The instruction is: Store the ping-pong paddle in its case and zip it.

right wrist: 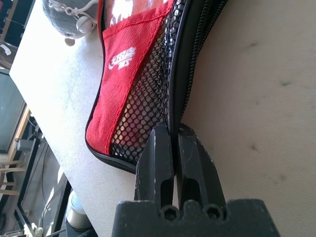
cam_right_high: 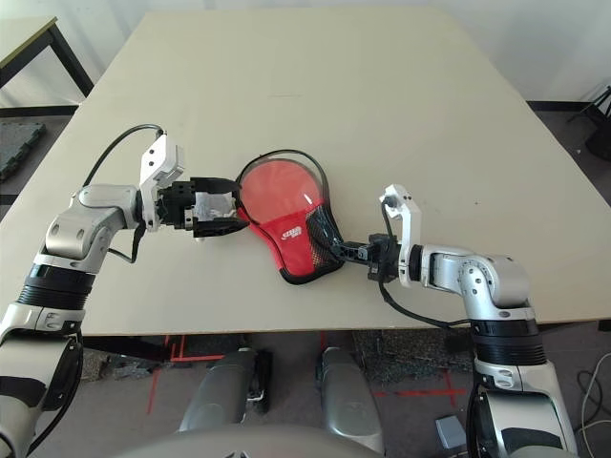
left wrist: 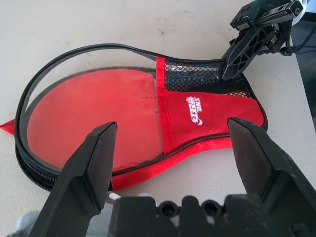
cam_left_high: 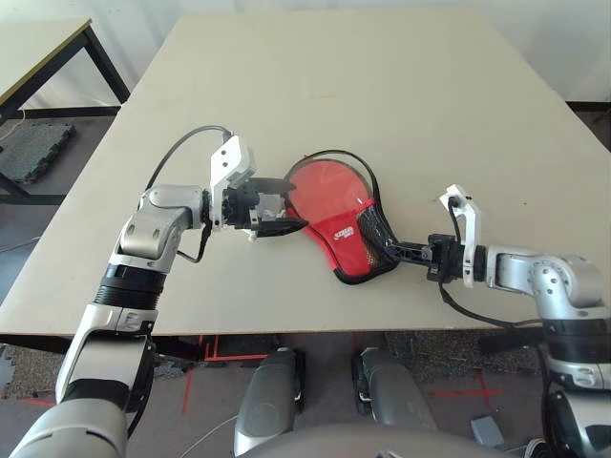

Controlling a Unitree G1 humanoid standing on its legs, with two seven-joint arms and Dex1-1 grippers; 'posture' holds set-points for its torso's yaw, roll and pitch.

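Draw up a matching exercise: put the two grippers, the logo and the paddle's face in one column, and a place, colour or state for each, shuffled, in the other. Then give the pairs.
Column one
1. Left gripper
2. Right gripper
3. Logo
4. Paddle's round face

Column two
A. White, on a red fabric panel
B. Shut on the black edge of the case, beside the mesh pocket
C. Red, behind the clear window
D. Open, with its fingers spread apart

Right pairs: 1-D, 2-B, 3-A, 4-C
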